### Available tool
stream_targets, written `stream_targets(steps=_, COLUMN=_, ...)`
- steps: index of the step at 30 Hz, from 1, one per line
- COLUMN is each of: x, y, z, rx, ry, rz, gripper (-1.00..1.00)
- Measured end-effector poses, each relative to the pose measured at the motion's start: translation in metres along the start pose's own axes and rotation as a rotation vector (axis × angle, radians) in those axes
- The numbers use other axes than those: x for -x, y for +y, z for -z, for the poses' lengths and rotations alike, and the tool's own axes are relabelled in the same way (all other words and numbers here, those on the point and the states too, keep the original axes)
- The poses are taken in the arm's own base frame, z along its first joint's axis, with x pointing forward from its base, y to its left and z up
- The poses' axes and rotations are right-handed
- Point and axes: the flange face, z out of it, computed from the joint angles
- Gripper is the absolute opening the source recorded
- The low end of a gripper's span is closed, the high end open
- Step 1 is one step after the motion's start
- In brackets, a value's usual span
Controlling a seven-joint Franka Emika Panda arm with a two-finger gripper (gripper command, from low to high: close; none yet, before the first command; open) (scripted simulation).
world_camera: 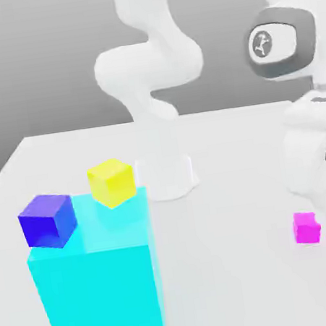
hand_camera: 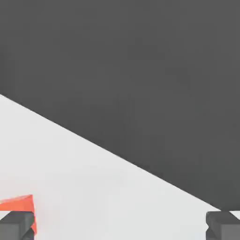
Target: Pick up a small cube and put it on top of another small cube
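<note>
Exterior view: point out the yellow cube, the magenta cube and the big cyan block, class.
Yellow cube [world_camera: 111, 185], exterior view, on its side.
Magenta cube [world_camera: 305, 229], exterior view, on its front face.
Big cyan block [world_camera: 105, 302], exterior view, on its front face.

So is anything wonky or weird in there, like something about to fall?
Nothing looks broken or spilled. The blue cube looks a bit odd, though: it sits near the edge of the big cyan block, turned crooked, so it might tip off if bumped.
</note>
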Motion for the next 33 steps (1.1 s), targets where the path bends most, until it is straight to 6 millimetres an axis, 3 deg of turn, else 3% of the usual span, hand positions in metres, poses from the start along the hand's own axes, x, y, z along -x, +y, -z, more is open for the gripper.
stream_targets(steps=5, x=0.058, y=-0.032, z=-0.07, rx=0.001, ry=-0.128, rz=0.104, gripper=0.0)
stream_targets(steps=9, x=0.076, y=-0.037, z=-0.125, rx=-0.003, ry=-0.152, rz=0.119, gripper=0.0)
stream_targets(steps=10, x=0.078, y=-0.037, z=-0.137, rx=-0.002, ry=-0.152, rz=0.121, gripper=-1.0)
stream_targets(steps=16, x=0.08, y=-0.037, z=-0.143, rx=-0.002, ry=-0.152, rz=0.121, gripper=-1.0)
stream_targets(steps=18, x=0.077, y=-0.037, z=-0.129, rx=-0.003, ry=-0.152, rz=0.12, gripper=-1.0)
stream_targets(steps=21, x=0.071, y=-0.037, z=-0.091, rx=-0.002, ry=-0.152, rz=0.119, gripper=-1.0)
stream_targets(steps=24, x=0.018, y=0.004, z=-0.063, rx=0.048, ry=-0.132, rz=-0.107, gripper=-1.0)
stream_targets(steps=29, x=-0.06, y=0.093, z=-0.018, rx=0.114, ry=-0.104, rz=-0.537, gripper=-1.0)
stream_targets(steps=31, x=-0.084, y=0.135, z=0.002, rx=0.133, ry=-0.097, rz=-0.716, gripper=-1.0)
stream_targets(steps=33, x=-0.108, y=0.192, z=0.024, rx=0.15, ry=-0.093, rz=-0.926, gripper=-1.0)
